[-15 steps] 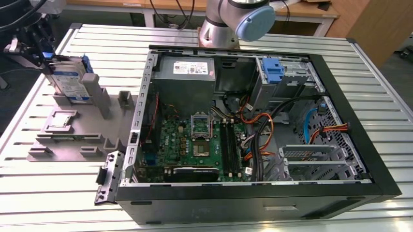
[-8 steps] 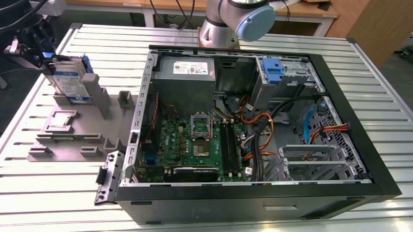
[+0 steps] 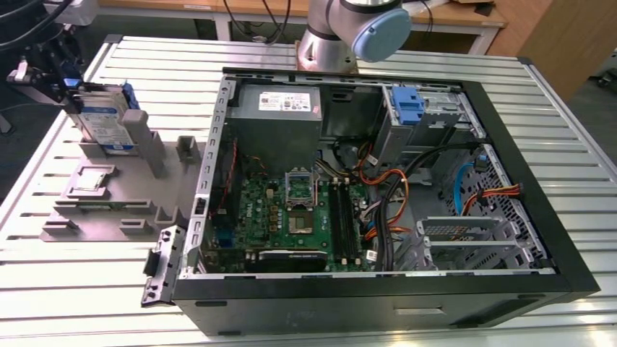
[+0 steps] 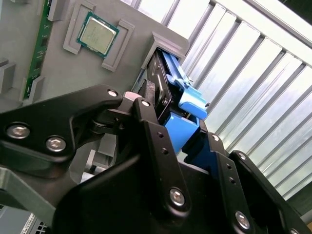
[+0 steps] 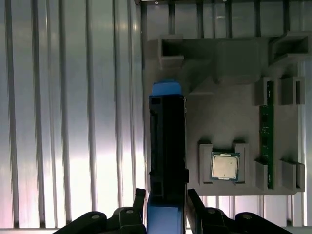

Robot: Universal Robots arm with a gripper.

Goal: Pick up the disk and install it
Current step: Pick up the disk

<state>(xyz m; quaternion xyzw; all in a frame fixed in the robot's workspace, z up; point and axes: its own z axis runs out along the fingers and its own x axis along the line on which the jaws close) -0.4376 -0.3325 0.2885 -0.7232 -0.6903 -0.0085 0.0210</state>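
The disk (image 3: 102,119) stands on edge in a slot of the grey fixture (image 3: 115,210), at the exterior view's left, beside the open computer case (image 3: 501,289). Its white-and-blue label faces the camera. My gripper (image 3: 72,90) reaches it from the far left. In the first wrist view the disk (image 5: 168,141) shows edge-on, dark with blue bracket ends, and the gripper (image 5: 165,210) has one finger against each flat side. The second wrist view shows the black fingers (image 4: 152,124) clamped on the blue bracket of the disk (image 4: 165,97).
A processor chip (image 5: 224,165) and a green memory stick (image 5: 265,141) lie in pockets of the fixture. Inside the case are a grey power supply (image 3: 277,108), a motherboard (image 3: 294,217), loose cables (image 3: 395,195) and a blue caddy (image 3: 409,107). The slatted metal table (image 3: 87,296) carries everything.
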